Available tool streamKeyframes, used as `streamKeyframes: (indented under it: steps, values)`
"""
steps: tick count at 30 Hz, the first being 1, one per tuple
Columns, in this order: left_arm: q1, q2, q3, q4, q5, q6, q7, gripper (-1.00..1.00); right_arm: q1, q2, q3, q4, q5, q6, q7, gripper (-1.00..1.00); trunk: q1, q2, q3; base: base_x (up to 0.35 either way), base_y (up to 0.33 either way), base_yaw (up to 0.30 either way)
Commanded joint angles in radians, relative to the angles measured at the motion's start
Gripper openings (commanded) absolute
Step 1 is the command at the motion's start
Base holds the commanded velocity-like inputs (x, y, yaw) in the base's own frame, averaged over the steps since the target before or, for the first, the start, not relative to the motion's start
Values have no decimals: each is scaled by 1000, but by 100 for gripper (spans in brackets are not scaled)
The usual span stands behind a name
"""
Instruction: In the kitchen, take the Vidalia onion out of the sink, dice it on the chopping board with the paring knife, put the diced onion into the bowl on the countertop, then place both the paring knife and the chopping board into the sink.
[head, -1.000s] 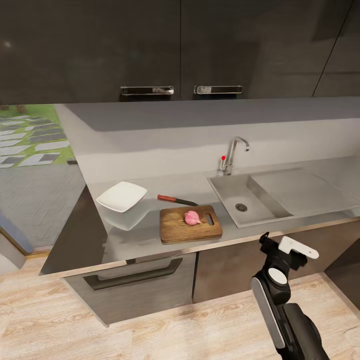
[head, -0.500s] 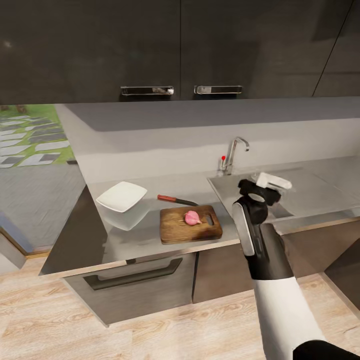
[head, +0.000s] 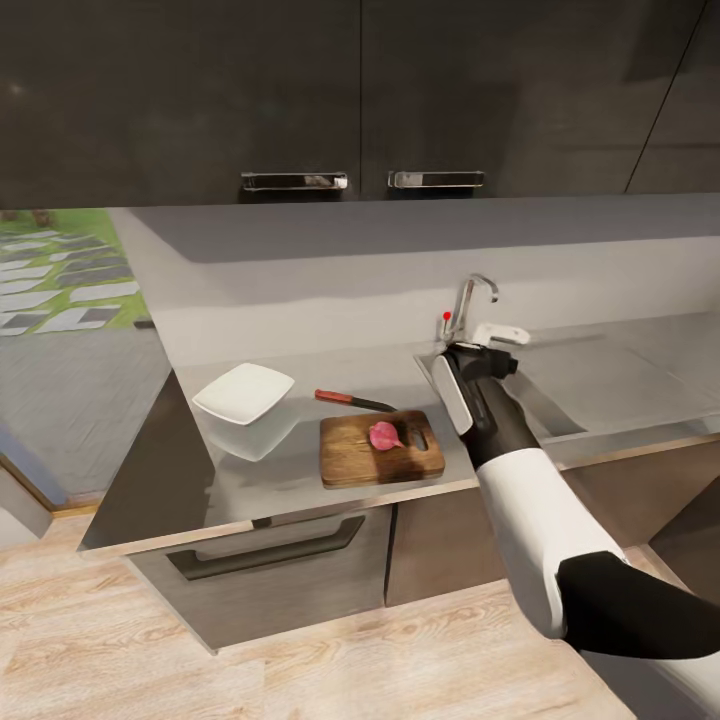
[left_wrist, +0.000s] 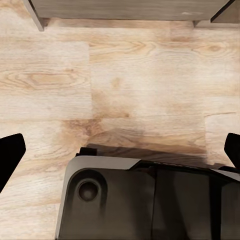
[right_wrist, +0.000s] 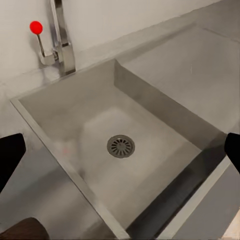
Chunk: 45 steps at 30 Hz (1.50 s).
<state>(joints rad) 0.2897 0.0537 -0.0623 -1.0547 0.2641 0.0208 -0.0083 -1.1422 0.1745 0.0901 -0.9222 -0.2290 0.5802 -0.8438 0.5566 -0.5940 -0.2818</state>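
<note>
Two arms: right one reached out over the sink (head: 540, 400); left one hung low over the wood floor (left_wrist: 120, 90).
Right gripper (head: 497, 336): held above the basin near the tap (head: 470, 300); in the wrist view the dark fingertips (right_wrist: 10, 157) sat at opposite edges, so jaws wide apart, nothing between them.
Left gripper (left_wrist: 120, 152): fingertips likewise far apart at the frame edges, nothing held; robot's own dark base below it.
Onion (head: 384, 435): pinkish bulb, whole, lying on the board (head: 350, 455), near the handle-slot end.
Board: flat on the countertop (head: 260, 480), close to the front edge, just left of the sink.
Knife (head: 352, 400): red handle, dark blade, lying on the countertop just behind the board; can't tell if it touched the board.
Bowl (head: 243, 393): white, on the countertop left of the board, apart from it.
Sink: basin bare apart from the round drain (right_wrist: 120, 145); drainboard wing to its right.
Tap: at the back rim, red-tipped lever (right_wrist: 35, 27) beside it.
</note>
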Motion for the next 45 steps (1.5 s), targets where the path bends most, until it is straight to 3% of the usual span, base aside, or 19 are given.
streamKeyframes:
  steps: [1, 4, 9, 24, 45]
  values:
    - [0, -1, -2, 0, 10, 2, -1, 100, -6, 0, 2, 3, -32, 4, -8, 100, 0, -1, -1, 5, 6, 0]
    - [0, -2, -2, 3, 10, 2, -1, 100, -13, 0, 4, 7, -96, 1, -12, 100, 0, -1, -1, 66, 73, 0]
    - [0, -3, -2, 4, 10, 2, -1, 100, -15, 0, 5, 7, -136, -2, -29, 100, 0, -1, -1, 169, 190, 0]
    - [0, -3, -2, 4, 10, 2, -1, 100, -15, 0, 6, 6, -143, -3, -63, 100, 0, -1, -1, 165, 271, 0]
    - [0, -3, -3, 4, 10, 2, -1, 100, -14, 0, 6, 9, -143, -13, -107, 100, 0, -1, -1, 7, 273, 0]
